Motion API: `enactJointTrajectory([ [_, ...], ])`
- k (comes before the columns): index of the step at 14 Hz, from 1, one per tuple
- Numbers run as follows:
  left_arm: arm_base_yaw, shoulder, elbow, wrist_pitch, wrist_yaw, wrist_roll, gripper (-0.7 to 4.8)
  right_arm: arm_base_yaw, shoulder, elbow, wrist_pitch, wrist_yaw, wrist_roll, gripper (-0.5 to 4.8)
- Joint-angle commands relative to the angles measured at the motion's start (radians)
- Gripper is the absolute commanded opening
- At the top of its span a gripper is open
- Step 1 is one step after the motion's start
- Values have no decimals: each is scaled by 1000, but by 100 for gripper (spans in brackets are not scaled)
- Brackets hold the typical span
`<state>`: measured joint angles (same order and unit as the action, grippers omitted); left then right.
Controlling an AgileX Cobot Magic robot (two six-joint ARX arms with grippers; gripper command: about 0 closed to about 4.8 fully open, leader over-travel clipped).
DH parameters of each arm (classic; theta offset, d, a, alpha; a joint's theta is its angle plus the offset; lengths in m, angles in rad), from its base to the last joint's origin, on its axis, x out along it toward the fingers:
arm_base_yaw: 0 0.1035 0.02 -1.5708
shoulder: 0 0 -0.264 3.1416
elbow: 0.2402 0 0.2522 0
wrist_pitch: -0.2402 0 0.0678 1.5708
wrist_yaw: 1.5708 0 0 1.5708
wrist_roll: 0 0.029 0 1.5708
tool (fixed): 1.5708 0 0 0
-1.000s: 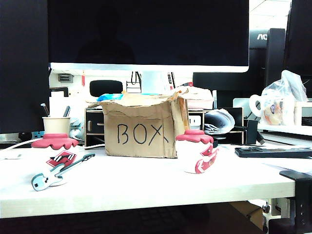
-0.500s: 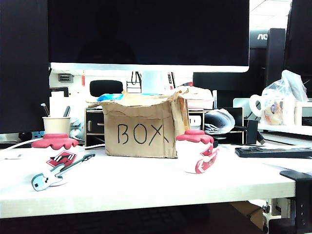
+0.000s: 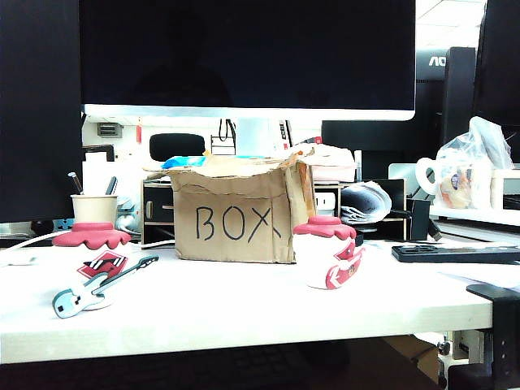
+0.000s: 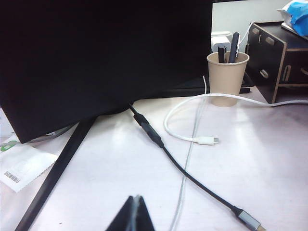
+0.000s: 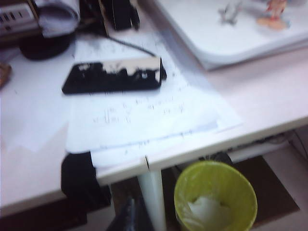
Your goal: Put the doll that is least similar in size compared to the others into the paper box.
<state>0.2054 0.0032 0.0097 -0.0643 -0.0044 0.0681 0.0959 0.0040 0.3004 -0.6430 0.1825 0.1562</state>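
Note:
The brown paper box (image 3: 234, 215) marked "BOX" stands at the middle back of the table in the exterior view. The doll is not in view in any frame. Two large red-capped dolls flank the box: one with a blue guitar (image 3: 93, 252) on the left, one with a red mouth (image 3: 327, 253) on the right. Neither arm appears in the exterior view. My left gripper (image 4: 136, 202) is shut and empty above the white tabletop near loose cables. My right gripper (image 5: 131, 209) is shut and empty, off the table's edge above the floor.
A monitor stand (image 4: 53, 173), a black cable (image 4: 159, 139), a white cable (image 4: 192, 137), a paper cup with pens (image 4: 227, 77) and a black organizer (image 4: 279, 57) lie by the left gripper. A black device (image 5: 113, 76), papers (image 5: 144, 120) and a green bin (image 5: 215, 197) lie by the right.

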Motion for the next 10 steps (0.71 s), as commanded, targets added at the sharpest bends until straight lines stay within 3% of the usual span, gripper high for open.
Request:
enactJointTrajectory([
  [1, 0, 0, 1, 13, 1, 3, -5, 1, 0, -31, 11, -1, 0, -1],
  [10, 0, 0, 1, 13, 1, 3, -5, 10, 0, -42, 3, 0, 0, -1],
])
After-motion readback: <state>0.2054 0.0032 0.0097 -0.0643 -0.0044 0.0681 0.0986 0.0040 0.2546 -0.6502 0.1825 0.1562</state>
